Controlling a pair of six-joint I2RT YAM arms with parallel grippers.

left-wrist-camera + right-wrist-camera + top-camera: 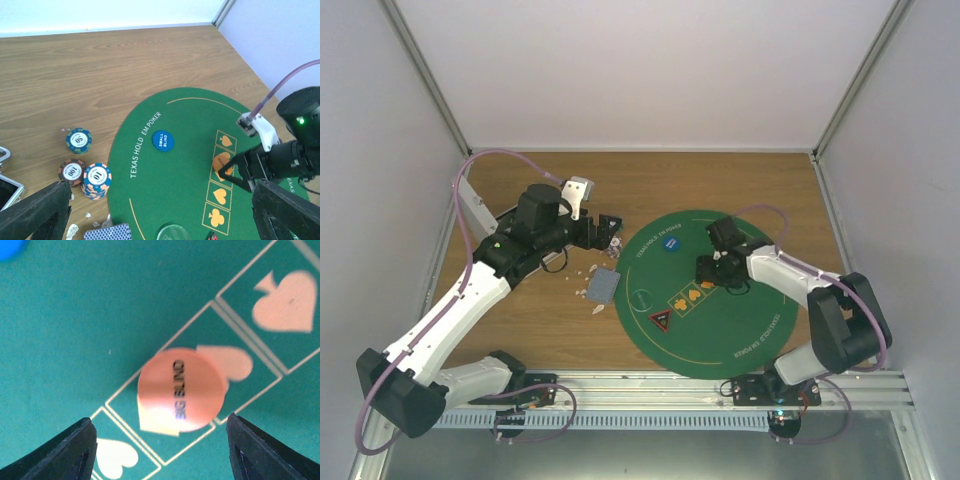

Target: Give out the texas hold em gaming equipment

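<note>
Green mat (185, 195): round felt, the reference for all positions. Left gripper (161, 186): above the mat's left edge, jaws spread wide, holding nothing. Right gripper (160, 421): over the mat's middle, jaws apart either side of the orange token (180, 390), which lies flat on a heart box. Card deck (107, 233) and chip stacks (96, 180): on the wood just off the mat's left edge. Blue token (163, 140): on the mat beside its lettering

The mat (740, 335) lay on the worktop (550, 320). On the mat sat the Small Blind token (163, 140), the Big Blind token (180, 390) (overlapping a printed heart box) and, near its left edge, the triangle marker (660, 321). Just off that left edge lay the chip stacks (96, 179) and the card deck (604, 287).
</note>
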